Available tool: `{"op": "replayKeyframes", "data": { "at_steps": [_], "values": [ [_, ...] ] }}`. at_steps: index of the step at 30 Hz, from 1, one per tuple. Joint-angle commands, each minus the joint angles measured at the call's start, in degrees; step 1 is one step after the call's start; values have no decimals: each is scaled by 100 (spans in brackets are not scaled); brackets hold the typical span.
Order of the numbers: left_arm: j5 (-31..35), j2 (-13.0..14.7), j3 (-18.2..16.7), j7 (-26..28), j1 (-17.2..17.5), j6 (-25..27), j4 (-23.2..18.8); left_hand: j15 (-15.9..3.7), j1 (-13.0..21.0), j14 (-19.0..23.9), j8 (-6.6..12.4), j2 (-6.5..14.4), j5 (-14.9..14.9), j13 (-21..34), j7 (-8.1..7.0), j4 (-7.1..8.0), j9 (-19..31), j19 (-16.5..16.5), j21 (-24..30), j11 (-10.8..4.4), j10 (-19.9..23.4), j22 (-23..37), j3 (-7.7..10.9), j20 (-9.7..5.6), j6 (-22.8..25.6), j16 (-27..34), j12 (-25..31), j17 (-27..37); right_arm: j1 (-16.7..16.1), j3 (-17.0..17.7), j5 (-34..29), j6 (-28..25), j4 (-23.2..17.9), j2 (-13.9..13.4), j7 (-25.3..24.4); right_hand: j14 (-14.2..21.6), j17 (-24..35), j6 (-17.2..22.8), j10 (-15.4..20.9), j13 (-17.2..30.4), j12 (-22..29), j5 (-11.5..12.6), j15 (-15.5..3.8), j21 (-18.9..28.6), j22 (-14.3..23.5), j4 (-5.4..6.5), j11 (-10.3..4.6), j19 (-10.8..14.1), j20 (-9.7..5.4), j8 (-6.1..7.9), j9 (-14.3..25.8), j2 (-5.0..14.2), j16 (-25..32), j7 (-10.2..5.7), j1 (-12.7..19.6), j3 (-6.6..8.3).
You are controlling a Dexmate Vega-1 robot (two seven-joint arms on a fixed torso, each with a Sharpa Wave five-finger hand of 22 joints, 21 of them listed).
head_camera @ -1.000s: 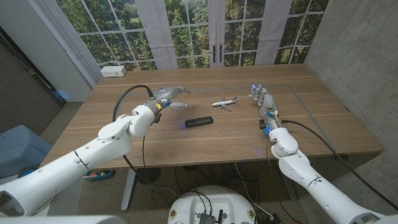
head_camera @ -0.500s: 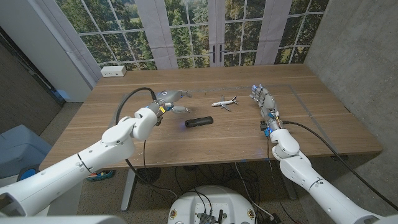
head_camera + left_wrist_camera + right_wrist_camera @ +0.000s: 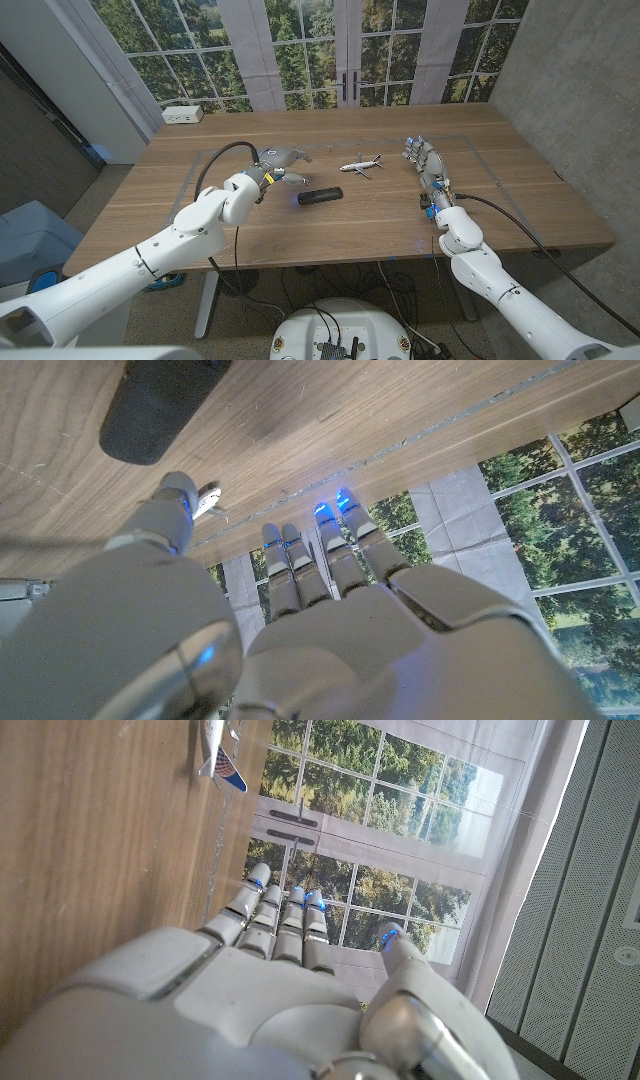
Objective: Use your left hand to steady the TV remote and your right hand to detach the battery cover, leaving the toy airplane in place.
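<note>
Setting: wooden table (image 3: 330, 225) in front of tall windows looking onto trees, with a grey wall on the robot's right.
TV remote: the dark TV remote (image 3: 320, 196) lies flat near the middle of the table, long side running left to right, with nothing touching it. In the left wrist view its rounded end (image 3: 160, 405) lies on the wood just past the thumb.
Battery cover: I cannot make out a seam or a separate cover on the remote in any view; nothing loose lies beside it, so I judge the cover is not yet off.
Toy airplane: the small white toy airplane (image 3: 361, 164) sits farther back on the table, apart from the remote and from both hands; its tail (image 3: 222, 760) appears in the right wrist view.
Left hand: the left hand (image 3: 277, 160) hangs over the table just beside the remote's left end, fingers spread and holding nothing; whether it touches the wood I cannot tell.
Right hand: the right hand (image 3: 422, 160) stands upright on the right side of the table, well apart from the remote, fingers extended close together and empty.
Wall-side item: a white power strip (image 3: 182, 114) lies at the far left corner of the table.
Done: nothing of the task shows as complete.
Left: the left hand has to reach and steady the remote, and the right hand has to cross to it and remove the cover while avoiding the airplane.
</note>
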Motion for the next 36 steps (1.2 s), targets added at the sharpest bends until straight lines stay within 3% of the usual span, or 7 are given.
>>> {"op": "replayKeyframes", "data": {
  "at_steps": [1, 15, 36],
  "values": [
    [327, -93, 218, -403, -174, 116, 55, -809, 93, 51, 35, 12, 2, 29, -13, -9, 9, 56, 32, -23, 54, 33, -45, -37, 67, 49, -30, 18, 83, 0, 59, 13, 121, 39, 71, 50, 8, 56, 54, 12, 57, -17, -7, -11, 20, -23, 12, 65, 9, 30, 19, -12, 43, 16, 6, 7],
    [669, -158, 380, -698, -289, 73, 128, -833, 214, 59, 27, 53, 8, 34, -13, -9, 11, 69, 16, -63, 103, 39, -116, -52, 113, 37, -42, 30, 108, 5, 88, 61, 199, 69, 102, 54, 12, 53, 70, 10, 60, -17, -9, -48, 22, -28, 10, 87, 9, 25, 19, -7, 54, 18, -9, 4],
    [1031, -262, 496, -955, -185, 60, 132, -867, 284, 153, 0, 107, 1, 43, -29, 38, 17, 138, 13, -64, 206, 47, -283, -47, 168, 65, -52, 58, -16, 57, 100, 114, 90, 24, 66, 94, 20, 87, 126, 10, 78, -16, 8, -109, 25, -26, 32, 148, 16, 33, 21, 0, 86, 20, -45, -4]
  ]
}}
